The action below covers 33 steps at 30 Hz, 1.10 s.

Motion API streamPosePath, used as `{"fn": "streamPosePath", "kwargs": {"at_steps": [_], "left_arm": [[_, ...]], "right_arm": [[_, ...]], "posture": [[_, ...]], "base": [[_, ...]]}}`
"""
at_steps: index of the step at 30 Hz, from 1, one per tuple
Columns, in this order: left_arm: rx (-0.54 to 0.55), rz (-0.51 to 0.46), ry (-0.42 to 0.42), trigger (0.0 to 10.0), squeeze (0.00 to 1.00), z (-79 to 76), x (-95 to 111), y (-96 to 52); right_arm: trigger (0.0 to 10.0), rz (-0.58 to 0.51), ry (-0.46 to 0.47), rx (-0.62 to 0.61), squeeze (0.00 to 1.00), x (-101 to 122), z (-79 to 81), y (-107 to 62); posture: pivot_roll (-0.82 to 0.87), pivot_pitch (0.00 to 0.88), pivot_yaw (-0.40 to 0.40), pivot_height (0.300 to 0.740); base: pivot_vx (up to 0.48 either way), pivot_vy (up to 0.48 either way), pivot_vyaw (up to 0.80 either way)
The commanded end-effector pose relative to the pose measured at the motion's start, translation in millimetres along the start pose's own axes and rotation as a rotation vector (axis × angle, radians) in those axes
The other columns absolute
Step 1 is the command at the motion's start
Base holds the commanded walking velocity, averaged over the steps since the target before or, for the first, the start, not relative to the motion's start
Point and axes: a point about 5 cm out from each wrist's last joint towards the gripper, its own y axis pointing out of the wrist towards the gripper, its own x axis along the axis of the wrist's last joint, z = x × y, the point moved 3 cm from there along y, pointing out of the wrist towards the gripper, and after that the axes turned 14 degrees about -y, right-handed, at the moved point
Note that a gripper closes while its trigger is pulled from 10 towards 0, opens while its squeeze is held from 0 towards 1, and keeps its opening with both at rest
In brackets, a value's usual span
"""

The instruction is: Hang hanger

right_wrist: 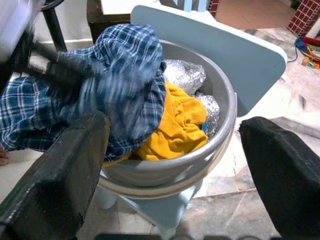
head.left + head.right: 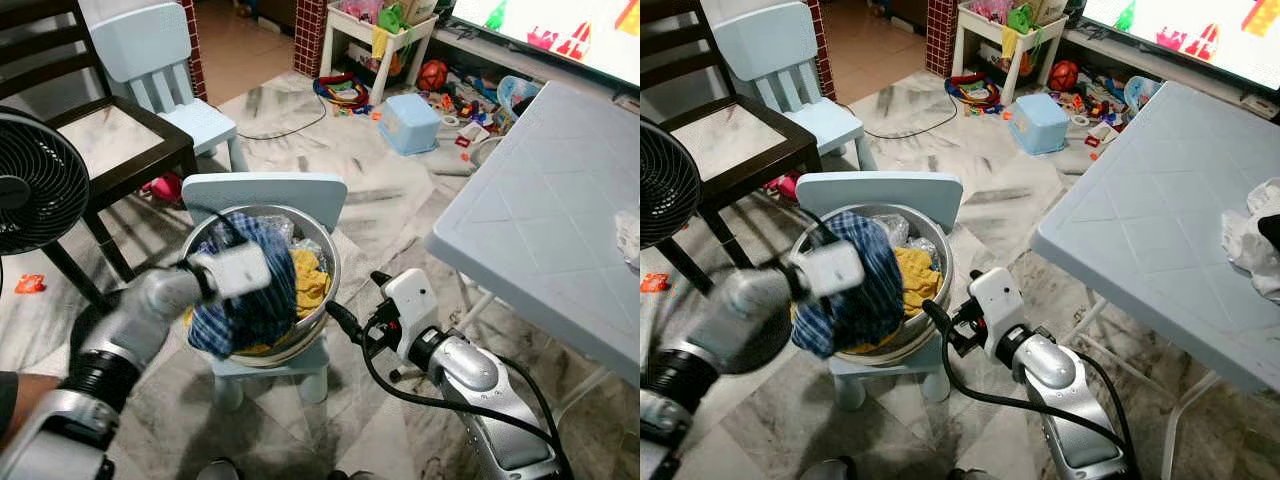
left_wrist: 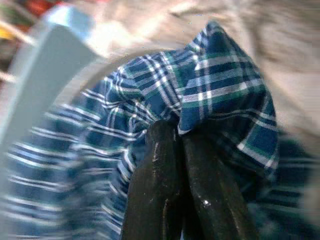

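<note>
The left gripper [image 3: 182, 150] has its jaws pinched on the blue plaid shirt [image 2: 255, 290], lifting part of it while the rest still hangs over the metal basin [image 2: 322, 300] on the small blue chair [image 2: 262, 190], probably for hanging. The right gripper [image 1: 172, 165] waits beside the basin rim, jaws wide apart. No hanger is visible.

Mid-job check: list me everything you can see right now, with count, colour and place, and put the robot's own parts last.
plaid shirt: one, blue checked, draped over the basin's near rim
yellow cloth: one, yellow, inside the basin
basin: one, silver, on the small chair
small chair: one, pale blue, centre floor
second child chair: one, pale blue, far left
dark chair: one, dark brown, left
fan: one, black, left edge
folding table: one, pale blue, right
storage box: one, blue, far floor among toys
left gripper: jaws shut on plaid shirt
right gripper: jaws open, beside the basin
</note>
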Motion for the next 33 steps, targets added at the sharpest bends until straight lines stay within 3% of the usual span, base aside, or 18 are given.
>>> {"fn": "streamPosePath", "kwargs": {"at_steps": [1,2,3,4,9,10,12,16,21,25,26,28,29,30,33], "left_arm": [[-0.054,0.023,-0.014,10.0,0.0,-6.7,-7.2,-0.5],[-0.063,0.034,-0.054,10.0,0.0,-7.7,-12.9,-1.6],[-0.017,0.033,-0.066,10.0,0.98,-1.7,-14.5,-2.7],[0.04,0.031,-0.071,10.0,0.98,5.7,-15.5,-4.1],[0.123,-0.001,-0.169,10.0,1.0,20.2,-15.5,-8.5],[0.214,-0.017,-0.191,10.0,1.0,31.7,-16.8,-14.0],[0.203,-0.032,-0.231,10.0,1.0,30.4,-16.7,-15.8],[0.225,-0.064,-0.228,10.0,1.0,32.1,-13.0,-20.4],[0.324,-0.169,-0.325,10.0,1.0,45.0,2.1,-31.0],[0.525,-0.293,-0.52,10.0,1.0,57.7,9.0,-46.7],[0.635,-0.338,-0.629,10.0,1.0,56.9,6.3,-55.4],[0.717,-0.369,-0.74,10.0,1.0,52.9,2.1,-61.2],[0.766,-0.392,-0.822,10.0,1.0,49.1,-0.8,-63.4],[0.82,-0.422,-0.98,10.0,1.0,37.3,-5.5,-62.6],[0.865,-0.431,-1.193,10.0,1.0,13.4,-8.6,-56.9]], "right_arm": [[10.0,0.002,-0.013,-0.022,0.0,1.9,-5.2,-4.7],[10.0,0.004,-0.014,-0.022,0.0,1.2,-5.5,-5.3],[10.0,0.006,-0.015,-0.021,0.0,0.6,-5.6,-5.3],[10.0,0.007,-0.016,-0.02,0.0,0.1,-5.8,-5.2],[10.0,0.008,-0.015,-0.019,0.0,-0.1,-5.2,-3.0],[10.0,0.006,-0.019,-0.014,0.0,0.4,-3.2,-1.8],[10.0,0.006,-0.041,-0.011,0.0,0.5,-2.8,-2.2],[10.0,0.008,-0.049,-0.014,0.0,-0.6,-3.1,-3.3],[10.0,0.012,-0.05,-0.009,0.0,-2.1,-2.8,-3.2],[10.0,0.009,-0.05,-0.009,0.0,-1.7,-1.7,-2.1],[10.0,0.01,-0.05,-0.011,0.0,-2.3,-1.6,-2.4],[10.0,0.012,-0.049,-0.013,0.0,-3.1,-1.6,-2.8],[10.0,0.013,-0.049,-0.012,0.0,-3.5,-1.3,-3.0],[10.0,0.014,-0.049,-0.01,0.0,-4.1,-0.6,-3.0],[10.0,0.01,-0.059,-0.002,0.0,-3.4,0.7,-1.3]], "posture": [[0.06,0.124,-0.095,0.74],[0.06,0.124,-0.096,0.74],[0.07,0.124,-0.097,0.74],[0.07,0.124,-0.097,0.74],[0.08,0.124,-0.098,0.74],[0.08,0.122,-0.098,0.74],[0.08,0.124,-0.1,0.74],[0.08,0.127,-0.102,0.74],[0.09,0.131,-0.106,0.74],[0.09,0.133,-0.1,0.74],[0.09,0.135,-0.1,0.74],[0.09,0.138,-0.101,0.74],[0.09,0.138,-0.101,0.74],[0.1,0.138,-0.102,0.74],[0.1,0.14,-0.101,0.74]], "base": [[0.0,0.0,0.0],[0.0,0.0,0.0],[0.0,0.0,0.0],[0.0,0.0,0.0],[0.0,0.0,0.0],[0.0,0.0,0.0],[0.0,0.0,0.0],[0.0,0.0,0.0],[0.0,0.0,0.0],[0.0,0.0,0.0],[0.0,0.0,0.0],[0.0,0.0,0.0],[0.0,0.0,0.0],[0.0,0.0,0.0],[0.0,0.0,0.0]]}}
